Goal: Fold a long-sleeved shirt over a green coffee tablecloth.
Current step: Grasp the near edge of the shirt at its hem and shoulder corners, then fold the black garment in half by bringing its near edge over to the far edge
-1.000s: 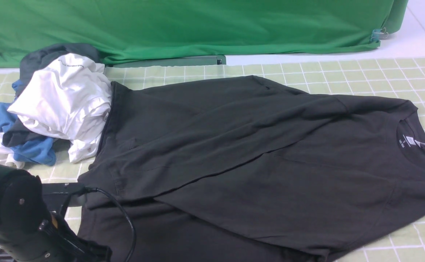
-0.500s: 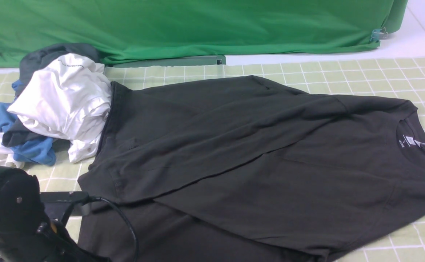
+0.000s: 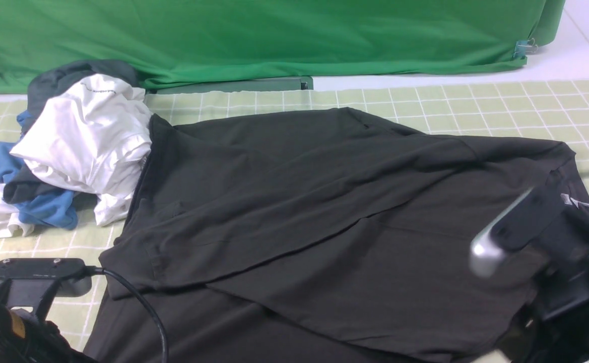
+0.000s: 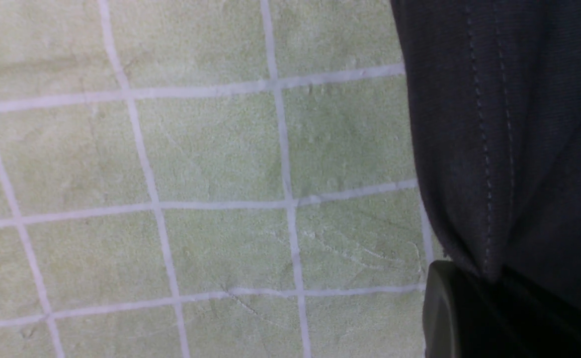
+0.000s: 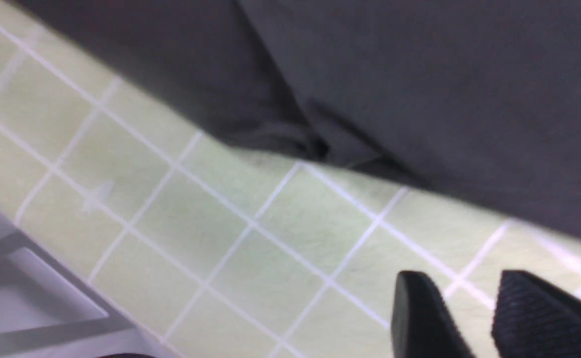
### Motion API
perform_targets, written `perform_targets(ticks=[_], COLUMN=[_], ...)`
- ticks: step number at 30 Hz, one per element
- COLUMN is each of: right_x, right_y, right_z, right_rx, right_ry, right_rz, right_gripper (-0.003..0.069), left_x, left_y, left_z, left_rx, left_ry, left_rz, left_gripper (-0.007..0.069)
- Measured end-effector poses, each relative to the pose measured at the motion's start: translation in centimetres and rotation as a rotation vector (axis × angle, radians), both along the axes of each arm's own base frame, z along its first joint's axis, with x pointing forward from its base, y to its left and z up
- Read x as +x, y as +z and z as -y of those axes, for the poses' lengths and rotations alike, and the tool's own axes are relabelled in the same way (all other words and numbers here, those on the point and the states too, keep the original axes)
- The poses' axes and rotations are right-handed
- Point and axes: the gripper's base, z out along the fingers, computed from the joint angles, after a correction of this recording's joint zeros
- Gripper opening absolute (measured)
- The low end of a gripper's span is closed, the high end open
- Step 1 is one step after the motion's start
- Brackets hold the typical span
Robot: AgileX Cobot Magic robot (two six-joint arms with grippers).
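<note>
Several crumpled garments [image 3: 72, 146] abut the long-sleeved shirt [image 3: 324, 201], left claw [image 4: 494, 286] clenching its hem, right claw [image 5: 479, 303] parted.

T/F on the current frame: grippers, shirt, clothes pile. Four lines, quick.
1. The left gripper is shut on the hem of the black shirt. True.
2. The right gripper grips the shirt. False: its fingertips stand apart above the checked tablecloth, nothing between them.
3. The clothes pile lies at the shirt's collar end. False: it lies at the hem end, on the robot's left.
4. A plain green backdrop sits beyond the tablecloth. True.
</note>
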Motion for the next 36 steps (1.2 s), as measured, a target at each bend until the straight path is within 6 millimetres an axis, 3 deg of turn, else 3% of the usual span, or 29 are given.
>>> perform_targets(ticks=[6, 9, 16, 23, 25, 28, 30, 36], right_x=[0.8, 1.3, 2.0, 2.7, 2.8, 2.7, 2.5, 1.0], right_y=[-3.7, -5.0, -7.1, -7.4, -7.6, -7.8, -7.8, -5.9], right_z=[-1.0, -1.7, -3.4, -3.9, -4.0, -3.9, -3.8, -3.0], right_rx=[0.024, 0.007, 0.011, 0.042, 0.042, 0.028, 0.019, 0.008], right_ry=[-0.055, -0.052, -0.028, -0.043, -0.046, -0.042, -0.037, -0.014], right_rz=[-0.061, -0.084, -0.052, 0.001, 0.003, -0.018, -0.034, -0.085], right_gripper=[0.0398, 0.0433, 0.0444, 0.0437, 0.0364, 0.0160, 0.0064, 0.0023], left_x=[0.1, 0.1, 0.1, 0.1, 0.2, 0.2, 0.2, -0.5], left_y=[0.0, 0.0, 0.1, 0.1, 0.1, 0.1, 0.1, 0.7], left_z=[0.0, 0.0, 0.0, 0.0, 0.0, 0.0, 0.0, -0.2], left_rx=[0.000, 0.000, -0.001, -0.003, -0.004, -0.001, -0.001, -0.006], left_ry=[0.015, 0.017, 0.023, 0.030, 0.033, 0.032, 0.031, 0.036], left_rz=[0.006, 0.008, 0.012, 0.018, 0.020, 0.023, 0.023, 0.035], left_gripper=[0.0011, 0.0011, 0.0011, 0.0011, 0.0011, 0.0011, 0.0011, 0.0011])
